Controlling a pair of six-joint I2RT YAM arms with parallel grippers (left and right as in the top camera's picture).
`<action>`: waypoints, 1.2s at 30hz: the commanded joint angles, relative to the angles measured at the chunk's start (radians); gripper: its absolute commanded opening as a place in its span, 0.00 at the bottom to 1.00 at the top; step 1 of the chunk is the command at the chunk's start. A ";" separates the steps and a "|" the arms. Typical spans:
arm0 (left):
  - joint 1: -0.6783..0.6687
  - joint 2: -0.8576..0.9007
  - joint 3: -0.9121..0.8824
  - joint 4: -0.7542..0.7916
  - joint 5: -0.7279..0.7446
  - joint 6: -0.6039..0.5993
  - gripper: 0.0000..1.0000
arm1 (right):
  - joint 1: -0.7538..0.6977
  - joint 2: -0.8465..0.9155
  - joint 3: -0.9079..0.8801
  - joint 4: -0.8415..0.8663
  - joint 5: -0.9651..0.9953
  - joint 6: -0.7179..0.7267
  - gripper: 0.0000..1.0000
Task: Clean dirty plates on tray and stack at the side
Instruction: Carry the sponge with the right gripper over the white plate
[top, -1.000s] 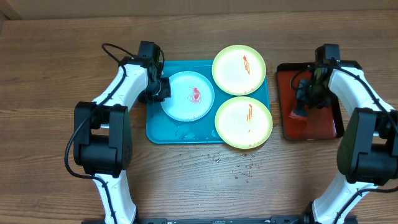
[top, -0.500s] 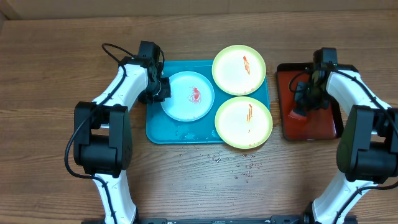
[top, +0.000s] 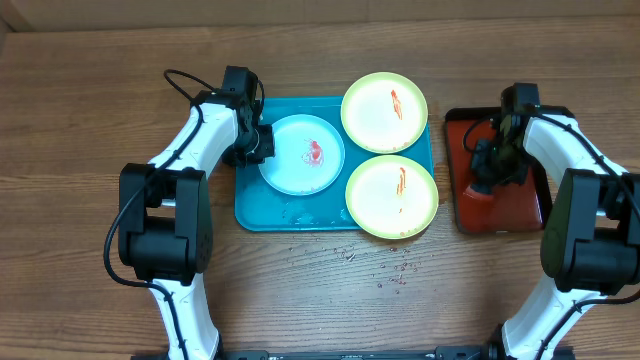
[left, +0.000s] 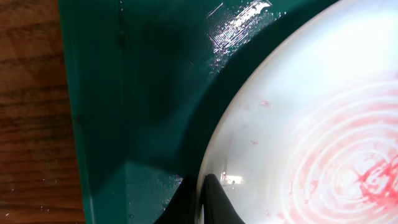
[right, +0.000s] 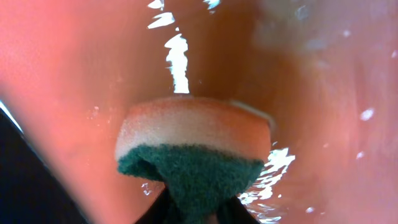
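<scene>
The pale blue-white plate (top: 303, 153) lies on the left of the turquoise tray (top: 300, 212), a red smear at its centre. My left gripper (top: 262, 145) is shut on its left rim; in the left wrist view the black fingertips (left: 214, 198) pinch the plate (left: 311, 124) edge above the tray (left: 124, 93) floor. Two yellow-green plates (top: 385, 112) (top: 392, 196), each smeared red, overlap the tray's right side. My right gripper (top: 487, 172) is over the dark red tray (top: 510, 210), shut on a sponge (right: 193, 143) by its green scouring side, which bulges between the fingers (right: 158, 211).
The dark red tray (right: 74, 62) with a black rim is wet and shiny under the sponge. Water drops (top: 390, 275) speckle the wooden table in front of the turquoise tray. Both arms reach in from the table's near side.
My right gripper has closed in on the sponge and shifted slightly toward the near side over the red tray. The left gripper and all three plates have not moved.
</scene>
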 joint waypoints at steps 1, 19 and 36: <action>-0.007 0.018 0.002 -0.010 -0.011 -0.014 0.04 | 0.003 0.019 0.003 -0.016 0.011 0.026 0.04; -0.006 0.018 0.002 -0.010 0.048 0.018 0.04 | 0.030 -0.175 0.189 -0.104 -0.199 -0.122 0.04; 0.014 0.018 0.002 -0.056 0.152 0.015 0.04 | 0.519 -0.050 0.373 0.092 -0.253 0.213 0.04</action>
